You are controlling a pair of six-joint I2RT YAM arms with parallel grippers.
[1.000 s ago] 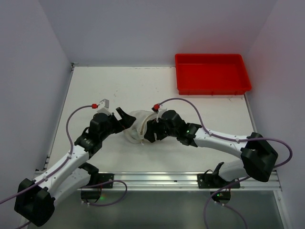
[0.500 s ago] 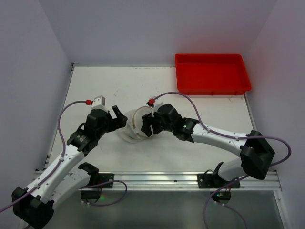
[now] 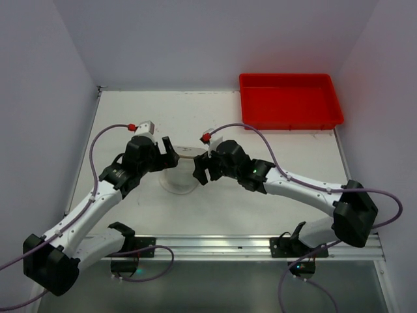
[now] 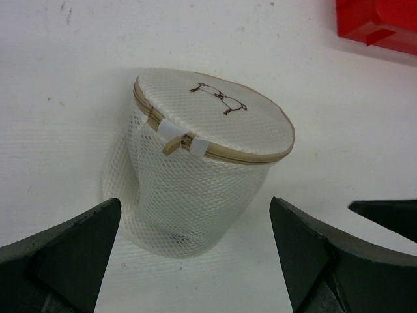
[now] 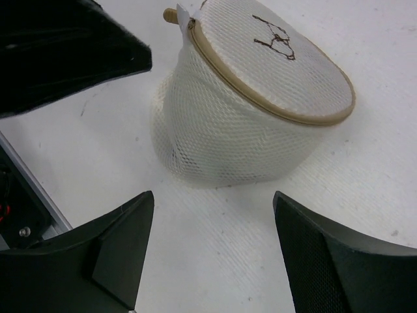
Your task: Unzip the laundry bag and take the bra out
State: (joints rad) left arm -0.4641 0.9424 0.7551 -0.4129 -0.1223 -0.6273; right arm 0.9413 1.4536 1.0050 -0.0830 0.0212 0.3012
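The laundry bag [image 3: 178,178] is a small white mesh drum standing upright on the table between my two grippers. Its round top face bears a small dark brown line drawing [image 4: 219,98]. A tan zipper runs round the top rim, closed, with its pull [image 4: 172,145] between white tabs on the side facing the left wrist. My left gripper [image 3: 169,155] is open and empty, just left of the bag and apart from it [image 4: 195,261]. My right gripper [image 3: 201,167] is open and empty, just right of the bag [image 5: 215,254]. The bag also shows in the right wrist view [image 5: 241,130]. The bra is hidden.
A red rectangular tray [image 3: 290,101] stands at the back right of the table; a corner of it shows in the left wrist view [image 4: 378,23]. The left gripper's dark body fills the upper left of the right wrist view [image 5: 65,52]. White walls close in the table.
The bag has gone from lying tilted and pressed between the two grippers to standing upright with its drawn face up. Both grippers have drawn slightly apart from it.
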